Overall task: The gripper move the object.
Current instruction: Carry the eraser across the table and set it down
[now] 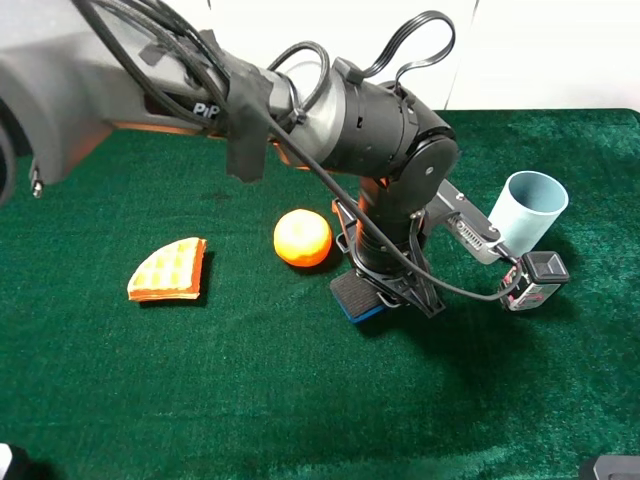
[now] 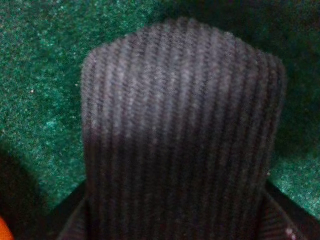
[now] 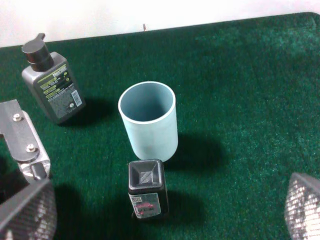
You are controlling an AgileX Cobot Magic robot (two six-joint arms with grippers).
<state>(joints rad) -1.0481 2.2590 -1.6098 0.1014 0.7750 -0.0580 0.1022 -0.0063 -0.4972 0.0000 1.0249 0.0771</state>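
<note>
The object, an oblong eraser with a dark grey felt top and a blue base, is near the middle of the green cloth, just right of an orange. My left gripper reaches across from the left and points down, shut on the eraser. Whether the eraser rests on the cloth or hangs just above it I cannot tell. In the left wrist view its ribbed felt fills the picture, and the left gripper shows only as dark edges at both sides. My right gripper stands open and empty, its fingers wide apart.
An orange waffle wedge lies to the left. A light blue cup stands at the right with a small black box in front of it. A grey pump bottle stands to the left of the cup, a little farther back.
</note>
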